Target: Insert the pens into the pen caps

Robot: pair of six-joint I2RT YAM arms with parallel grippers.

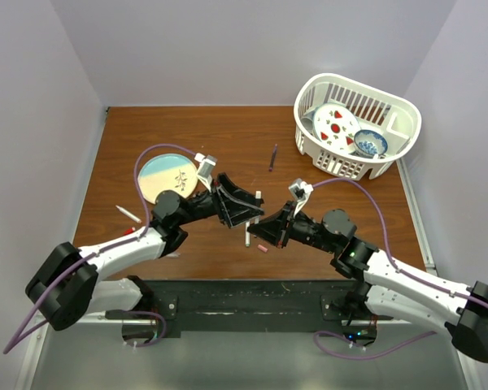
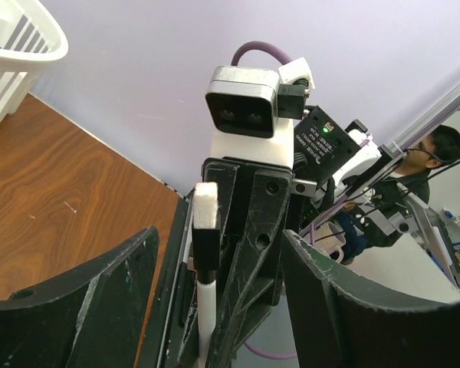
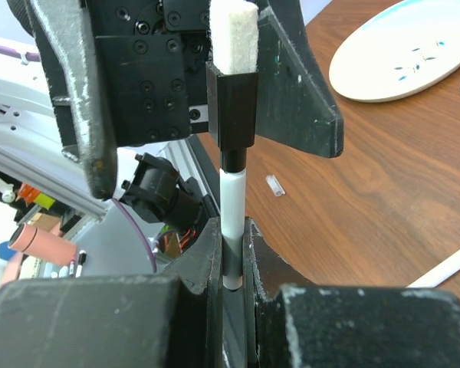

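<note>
Counted, top view: 5 pens, i.e. 2 middle pens (image 3: pixel 231 195), white pen (image 1: pixel 128 214), dark purple pen (image 1: pixel 272 157), red-ended pen (image 1: pixel 130 231), half hidden. 2 caps: pink cap (image 1: pixel 262 248), black cap (image 3: pixel 231 107). 1 pale-blue plate (image 1: pixel 156 175). 1 white basket (image 1: pixel 354 79) w/ at least 2 dishes: patterned dish (image 1: pixel 335 126), blue bowl (image 1: pixel 370 144).

Top camera overlooks the table (image 1: pixel 228 138); facing wrist cameras closely share one pen (image 3: pixel 231 207).
</note>
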